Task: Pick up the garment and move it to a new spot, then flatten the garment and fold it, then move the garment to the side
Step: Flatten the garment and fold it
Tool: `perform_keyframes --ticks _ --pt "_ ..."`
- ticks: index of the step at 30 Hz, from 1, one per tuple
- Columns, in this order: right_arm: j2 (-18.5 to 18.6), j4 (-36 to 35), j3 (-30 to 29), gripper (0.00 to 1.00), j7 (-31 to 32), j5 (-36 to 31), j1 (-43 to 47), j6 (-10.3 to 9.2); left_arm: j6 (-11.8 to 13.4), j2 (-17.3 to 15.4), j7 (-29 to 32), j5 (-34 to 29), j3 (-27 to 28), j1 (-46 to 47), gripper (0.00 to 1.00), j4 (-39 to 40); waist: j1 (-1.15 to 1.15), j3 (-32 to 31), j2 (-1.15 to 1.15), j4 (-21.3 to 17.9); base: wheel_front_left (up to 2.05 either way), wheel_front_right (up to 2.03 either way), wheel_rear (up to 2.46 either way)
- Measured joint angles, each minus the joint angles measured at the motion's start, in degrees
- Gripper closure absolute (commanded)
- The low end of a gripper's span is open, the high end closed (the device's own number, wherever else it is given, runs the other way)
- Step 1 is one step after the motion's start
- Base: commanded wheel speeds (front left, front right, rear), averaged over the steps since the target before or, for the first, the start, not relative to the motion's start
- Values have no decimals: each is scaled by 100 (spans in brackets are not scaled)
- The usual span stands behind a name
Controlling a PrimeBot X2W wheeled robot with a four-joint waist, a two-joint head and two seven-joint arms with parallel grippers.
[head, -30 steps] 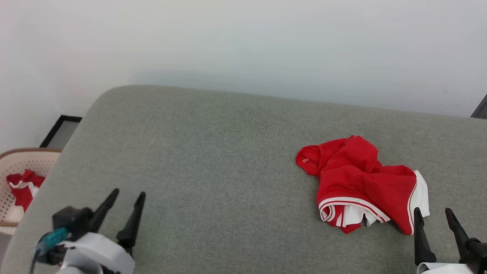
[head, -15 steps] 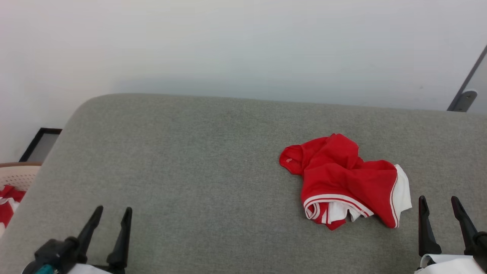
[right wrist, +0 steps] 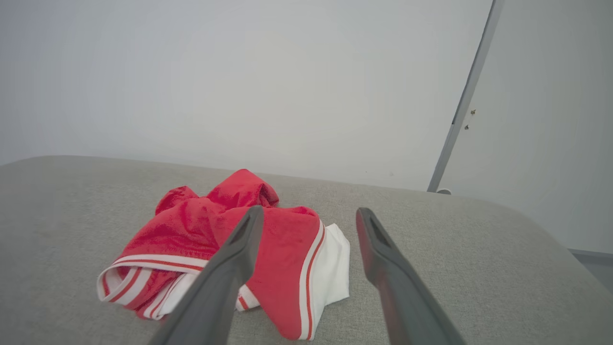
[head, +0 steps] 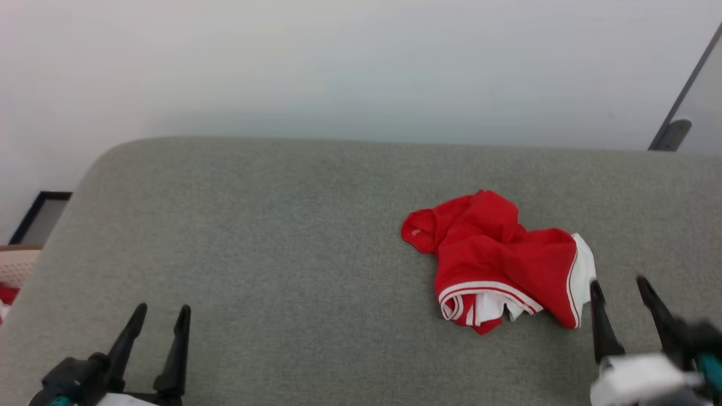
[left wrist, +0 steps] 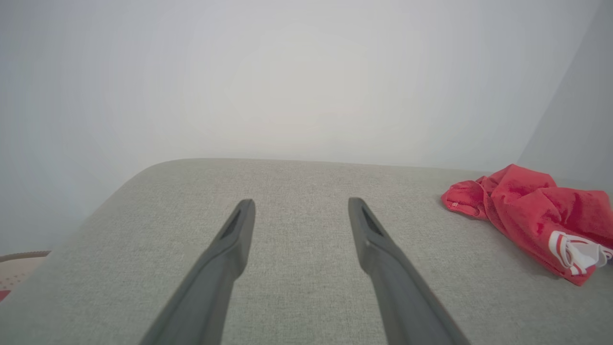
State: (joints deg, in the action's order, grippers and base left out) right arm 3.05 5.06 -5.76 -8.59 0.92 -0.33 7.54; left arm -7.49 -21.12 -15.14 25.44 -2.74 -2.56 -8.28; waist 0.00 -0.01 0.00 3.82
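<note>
since both claws are spread wide with nothing in them, i'd say this one's barely started. right claw (head: 619, 285) looks blurry in the head view. it sits just beside the near-right corner of the garment (head: 496, 265) with its fingers pointing toward it. in its wrist view one finger overlaps the red cloth, but i can't tell if it's touching. left claw (head: 162, 310) is well apart on the other side, over bare grey cloth, also released.

the garment is a crumpled red heap with white striped bands and white lining poking out along its near and right edges. it's lying on the right half of the grey fabric-covered tabletop (head: 282, 225). further out there's a pale basket (head: 14, 265) off the left edge with something red in it, and a plain white wall behind.

my read: no pickup yet, no new spot, nothing flattened or folded, no move to the side. the whole list is left, starting with a grab.
</note>
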Motion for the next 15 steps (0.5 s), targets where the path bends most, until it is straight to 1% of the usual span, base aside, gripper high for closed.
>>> perform_keyframes --ticks 1,3,6,7,8,9,10,11,12,13,15 --pt "12 47 27 0 190 -40 -171 0 0 -10 0 19 5 -15 0 8 0 40 0 -23 0 0 0" --pt "192 164 121 0 648 -194 -503 0 0 -14 0 67 23 -1 0 53 0 137 0 -57 0 0 0" --pt "516 369 296 0 1656 -155 -981 0 0 -41 0 203 9 47 0 122 0 323 0 -81 0 0 0" --pt "566 414 322 0 2049 -65 -1154 -1 0 -74 0 240 -23 68 0 132 0 393 0 -83 0 0 0" --pt "566 414 322 0 2049 -65 -1154 -1 0 -74 0 240 -23 68 0 132 0 393 0 -83 0 0 0" --pt "839 487 500 0 2929 146 -1443 0 0 -149 0 313 -108 153 0 137 0 547 0 -80 0 0 0" --pt "947 493 476 0 3308 309 -1547 0 0 -186 0 354 -160 200 0 137 0 625 0 -73 0 0 0" --pt "947 493 476 0 3308 309 -1547 0 0 -186 0 354 -160 200 0 137 0 625 0 -73 0 0 0" --pt "1189 490 445 0 4185 598 -1720 -1 0 -257 0 411 -237 298 0 130 0 785 0 -51 0 0 0" --pt "1189 490 445 0 4185 598 -1720 -1 0 -257 0 411 -237 298 0 130 0 785 0 -51 0 0 0" --pt "1385 397 408 0 4952 814 -1828 0 0 -309 0 535 -264 378 0 132 0 946 0 -20 0 0 0"
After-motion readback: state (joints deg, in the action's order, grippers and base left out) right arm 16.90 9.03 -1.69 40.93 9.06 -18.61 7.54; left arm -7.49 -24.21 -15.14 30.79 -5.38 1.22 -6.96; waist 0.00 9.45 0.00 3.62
